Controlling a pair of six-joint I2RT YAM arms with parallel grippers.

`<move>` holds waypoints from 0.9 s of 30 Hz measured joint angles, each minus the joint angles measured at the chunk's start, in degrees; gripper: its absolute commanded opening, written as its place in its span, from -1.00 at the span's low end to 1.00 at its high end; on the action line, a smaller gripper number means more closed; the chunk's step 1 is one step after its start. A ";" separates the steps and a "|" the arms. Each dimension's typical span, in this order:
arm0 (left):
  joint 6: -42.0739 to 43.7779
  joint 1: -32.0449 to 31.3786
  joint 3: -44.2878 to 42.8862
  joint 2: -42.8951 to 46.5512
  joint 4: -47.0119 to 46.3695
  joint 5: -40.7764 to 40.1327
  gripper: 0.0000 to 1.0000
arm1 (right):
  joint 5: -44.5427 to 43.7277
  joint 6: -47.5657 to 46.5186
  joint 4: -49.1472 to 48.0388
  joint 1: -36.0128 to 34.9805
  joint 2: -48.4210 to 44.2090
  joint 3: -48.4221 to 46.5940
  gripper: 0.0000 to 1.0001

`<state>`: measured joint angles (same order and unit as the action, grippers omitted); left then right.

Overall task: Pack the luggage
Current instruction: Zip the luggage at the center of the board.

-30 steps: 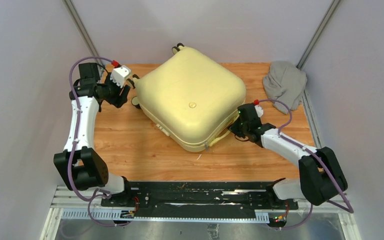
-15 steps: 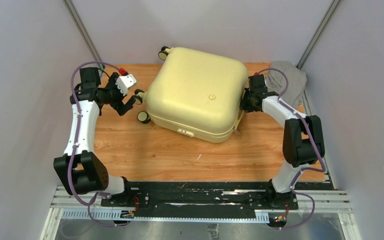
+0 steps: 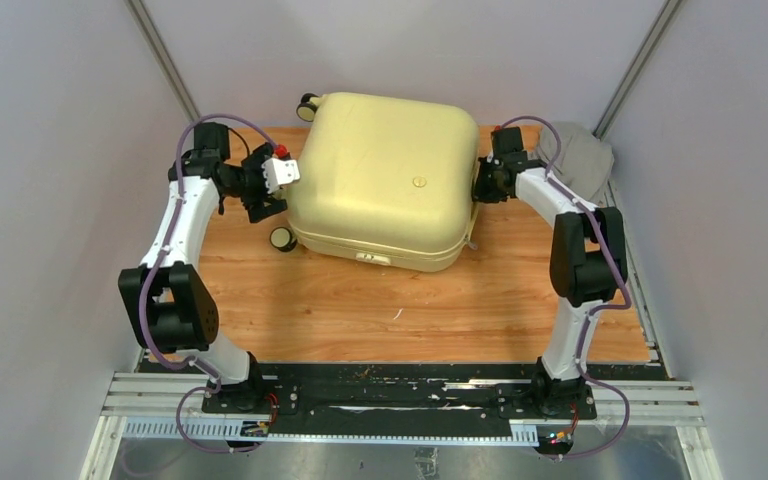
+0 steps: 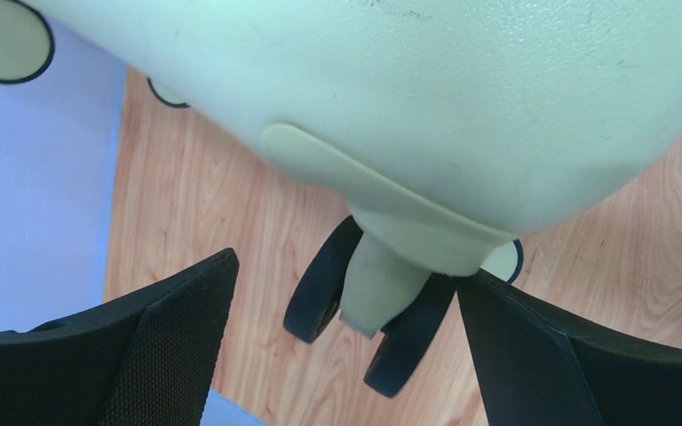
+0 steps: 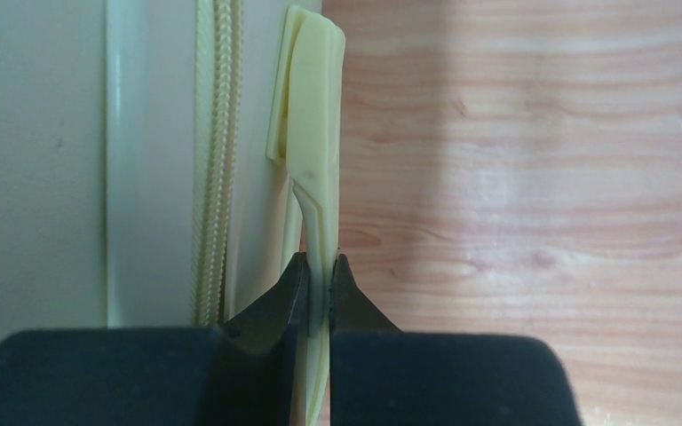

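Inspecting the top view, the luggage (image 3: 385, 175) lies flat and closed at the 12 o'clock end of the table (image 3: 360, 310), its far edge apparently reaching past the table's far border, with one wheel (image 3: 307, 105) showing at its 11 o'clock corner. The right gripper (image 5: 320, 275) sits at the shell's 3 o'clock side, its jaws pinched tight on the thin pale side handle (image 5: 315, 160) just beside the zipper (image 5: 213, 160). The left gripper (image 4: 348, 269) is at the 9 o'clock side with jaws spread wide, straddling a black caster (image 4: 320, 293) under the shell without gripping it. The grey garment (image 3: 580, 150) lies bunched at the table's 2 o'clock corner, outside the shell and partly behind the right arm. Judgement: packing is not achieved, since the case is shut and the garment is out. Risks noted: the pinch covers only a narrow strip of the handle, so a sideways pull could let it slip free; any push toward 12 o'clock could roll the case off the far border; closing the left jaws on a swivelling caster would give a poor, shifting hold; the right arm could snag the garment.
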<state>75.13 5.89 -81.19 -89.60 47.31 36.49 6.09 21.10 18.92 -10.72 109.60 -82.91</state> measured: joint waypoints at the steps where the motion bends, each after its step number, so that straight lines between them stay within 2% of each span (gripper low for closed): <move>1: 0.68 -0.20 -0.04 -0.48 0.13 -0.50 0.96 | 0.57 -0.26 0.07 -0.07 0.90 -1.16 -0.94; 5: 1.97 -0.28 -0.46 -2.10 0.52 -3.34 0.79 | 3.04 -1.60 0.04 -0.57 3.65 -4.79 -0.87; 8: 3.02 -0.28 -0.46 -2.21 0.90 -6.03 0.60 | 5.66 -2.08 -1.07 -0.87 4.42 -5.53 -0.76; 12: 3.65 -0.28 -0.35 -2.05 1.46 -8.35 0.08 | 9.33 -3.30 -2.78 -1.14 4.33 -4.68 -0.50; 14: 4.11 -0.22 -0.26 -2.05 2.08 -8.96 -0.08 | 10.34 -3.61 -4.79 -1.14 3.45 -2.89 -0.33; 17: 5.22 -0.44 -0.24 -1.64 2.32 -9.46 -0.15 | 11.82 -3.56 -8.83 -0.98 -0.17 2.36 -0.17; 20: 5.03 -0.44 0.00 -0.96 2.16 -9.46 -0.30 | 13.31 -1.97 -12.55 -0.44 -6.69 10.23 -0.07; 24: 3.96 0.28 0.59 0.96 1.92 -9.31 -0.61 | 13.94 -0.11 -18.18 1.18 -15.47 20.68 -0.03; 27: 2.34 1.42 0.66 3.21 1.92 -9.22 -0.67 | 15.45 0.81 -24.13 2.91 -21.90 29.62 -0.04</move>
<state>77.47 7.31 -80.53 -86.39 49.23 27.27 21.54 21.91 -5.21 -7.81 87.70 -53.30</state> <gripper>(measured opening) 0.548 0.482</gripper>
